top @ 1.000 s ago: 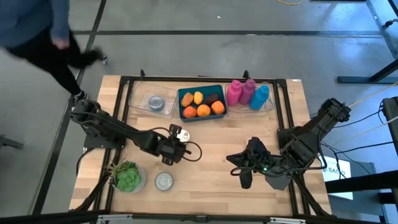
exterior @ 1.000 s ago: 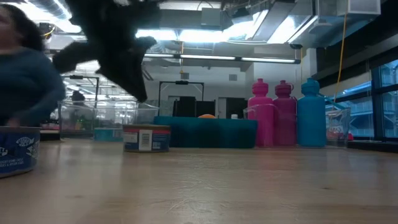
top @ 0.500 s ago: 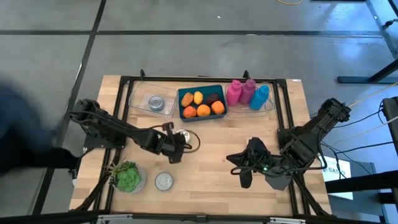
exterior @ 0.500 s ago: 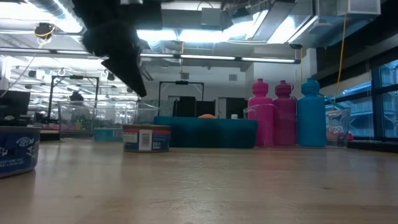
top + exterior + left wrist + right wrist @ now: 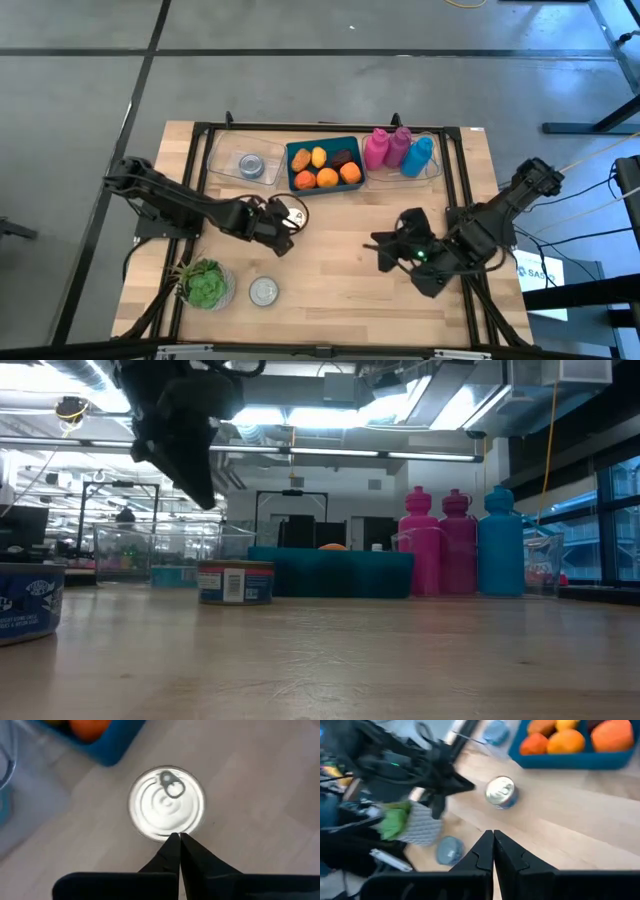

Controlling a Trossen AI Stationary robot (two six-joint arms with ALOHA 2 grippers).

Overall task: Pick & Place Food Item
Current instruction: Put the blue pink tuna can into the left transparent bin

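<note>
Silver metal catches the light: a can [image 5: 166, 803] is seen standing upright on the wooden table [image 5: 340, 270], its pull-tab lid facing up, just below the near-left corner of the blue tray [image 5: 325, 166] and clear of it. The left gripper [image 5: 283, 232] is held directly above that can, its 2 fingers pressed tip to tip with nothing between them. In the tray, 6 food items are counted, among them oranges [image 5: 328, 178] and a darker piece. A clear bin [image 5: 246, 161] to the tray's left is occupied by a 2nd can [image 5: 251, 165], and 3 bottles [image 5: 398, 149], 2 pink and 1 blue, are grouped in another clear bin on the tray's right. Near the front-left edge, a 3rd can [image 5: 263, 291] is set beside a potted plant [image 5: 205, 283]. The right gripper [image 5: 385, 252] is moving above the right half of the table, fingers closed together and empty, well apart from the tray.
</note>
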